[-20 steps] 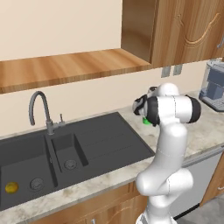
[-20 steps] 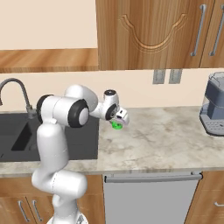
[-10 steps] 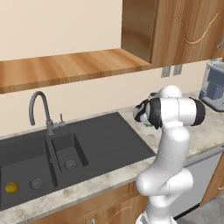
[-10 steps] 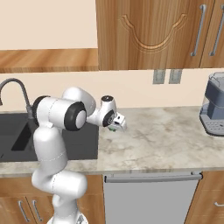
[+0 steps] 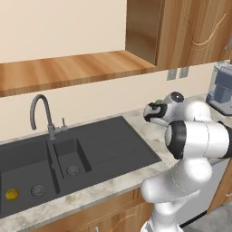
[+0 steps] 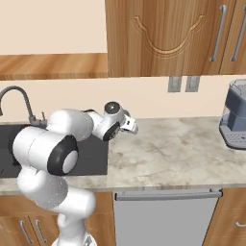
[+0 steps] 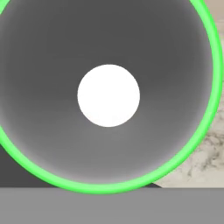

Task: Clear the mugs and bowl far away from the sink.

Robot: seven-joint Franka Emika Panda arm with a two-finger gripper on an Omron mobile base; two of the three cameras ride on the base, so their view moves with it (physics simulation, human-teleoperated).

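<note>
In the hand view we look straight down into the green mug [image 7: 109, 96]: its bright rim rings nearly the whole frame, grey inside with a white disc at the centre, and a corner of marbled counter [image 7: 205, 162] shows at the lower right. We cannot see the finger tips there, but the jaws read as nearly shut, and with the mug this close we judge them pinched on its wall.

From the left base view, the gripper [image 5: 152, 112] sits right of centre, just past the right end of the dark grey sink [image 5: 81, 154], with a sliver of green at the wrist [image 5: 158, 101]. In the right base view the hand [image 6: 126, 124] hovers left of centre over the counter's edge by the sink.

The risk we see: a thin rim pinch may let the mug swing or slip if the arm swings fast, dropping it back toward the basin. Further right, the coffee machine [image 6: 234, 115] stands at the frame's edge; a wide sweep could clip it.
</note>
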